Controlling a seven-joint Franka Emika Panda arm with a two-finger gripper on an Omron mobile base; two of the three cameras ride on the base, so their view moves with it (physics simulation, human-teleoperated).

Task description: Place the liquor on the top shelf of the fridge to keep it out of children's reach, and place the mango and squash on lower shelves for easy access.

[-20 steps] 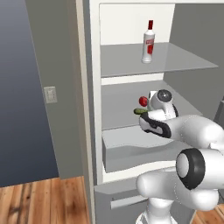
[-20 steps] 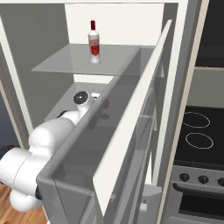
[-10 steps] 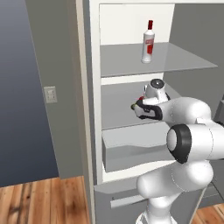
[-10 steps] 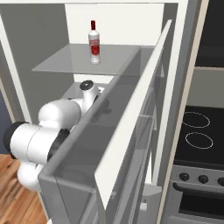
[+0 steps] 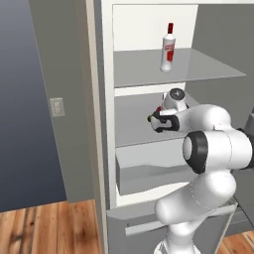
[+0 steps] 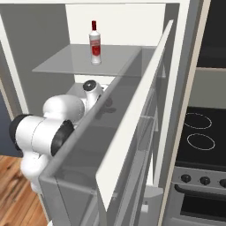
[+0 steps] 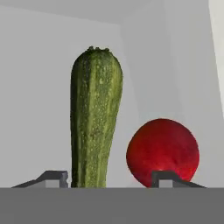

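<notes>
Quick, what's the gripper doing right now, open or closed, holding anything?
Gripper: open, its tips apart on either side of the squash, mango beside it; whether it grips the squash cannot be told.

The slender speckled dark green squash (image 7: 95, 118) stood beside the round red mango (image 7: 162, 151); the clear-white bottle (image 5: 168, 48) wore a red cap and label.

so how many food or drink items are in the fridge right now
3. The liquor stands on the top shelf. The squash and the mango sit side by side just ahead of the gripper, which reaches over a lower shelf. More may be hidden behind the arm.
</notes>
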